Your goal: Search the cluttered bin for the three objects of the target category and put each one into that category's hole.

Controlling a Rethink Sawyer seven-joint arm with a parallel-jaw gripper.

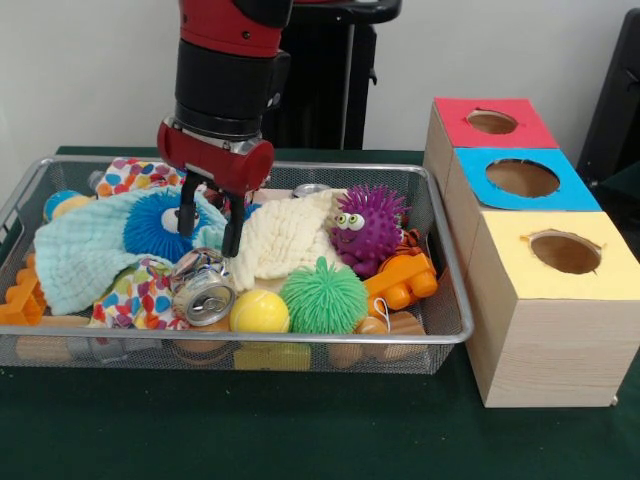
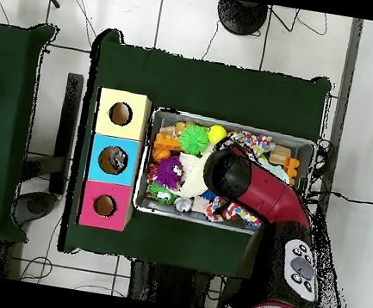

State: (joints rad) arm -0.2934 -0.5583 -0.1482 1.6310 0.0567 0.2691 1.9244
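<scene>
My gripper (image 1: pixel 210 226) hangs open over the left middle of the wire bin (image 1: pixel 452 300), with nothing between its fingers. Its tips are just above a crushed silver can (image 1: pixel 205 291) and in front of a blue spiky ball (image 1: pixel 155 226). A second can (image 1: pixel 311 189) lies at the back. A yellow ball (image 1: pixel 259 311), a green spiky ball (image 1: pixel 323 295) and a purple spiky toy (image 1: pixel 368 226) lie to the right. A cream cloth (image 1: pixel 285 242), a pale blue cloth (image 1: pixel 85 252) and a dotted cloth (image 1: pixel 140 297) are spread among them. In the overhead view the arm (image 2: pixel 250 187) hides the gripper.
Beside the bin stands a row of boxes with round holes on top: red (image 1: pixel 490 122), blue (image 1: pixel 522 178), yellow (image 1: pixel 565 252). Orange plastic toys (image 1: pixel 403 280) and wooden blocks (image 1: pixel 45 346) fill the bin's corners. Dark green cloth (image 1: pixel 300 430) covers the table.
</scene>
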